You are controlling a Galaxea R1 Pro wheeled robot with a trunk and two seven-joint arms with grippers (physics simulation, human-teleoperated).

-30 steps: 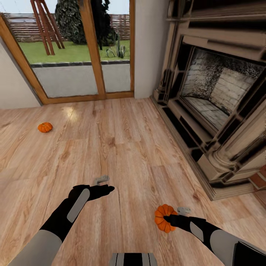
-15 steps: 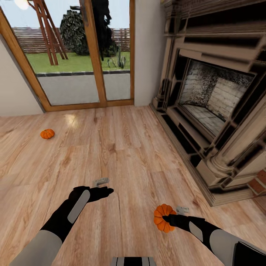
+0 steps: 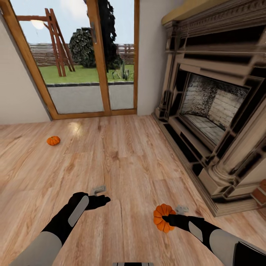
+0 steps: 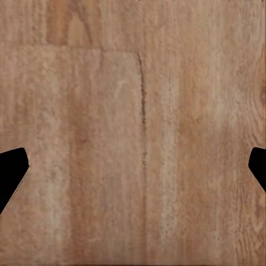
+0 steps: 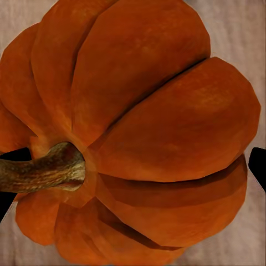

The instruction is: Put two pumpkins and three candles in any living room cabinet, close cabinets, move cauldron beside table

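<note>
In the head view my right gripper (image 3: 167, 217) is shut on a bright-orange ribbed pumpkin (image 3: 161, 217), held just above the wooden floor at the lower right. The right wrist view shows that pumpkin (image 5: 160, 111) up close, with its brown stem sideways, between the black fingertips (image 5: 258, 166). A second small pumpkin (image 3: 53, 140) lies on the floor at the far left, near the glass door. My left gripper (image 3: 103, 194) hovers open over bare floorboards, and nothing lies between its fingertips (image 4: 11, 172). The candles, cabinet, cauldron and table are out of view.
A large dark-and-cream fireplace (image 3: 218, 111) with a projecting hearth base runs along the right side. A wood-framed glass patio door (image 3: 85, 62) closes the far wall. Open wooden floor (image 3: 122, 155) stretches between me and the far pumpkin.
The camera has tilted upward, so more of the door and mantel shows. The right arm and the held pumpkin keep their places, but the left arm has moved back a little.
</note>
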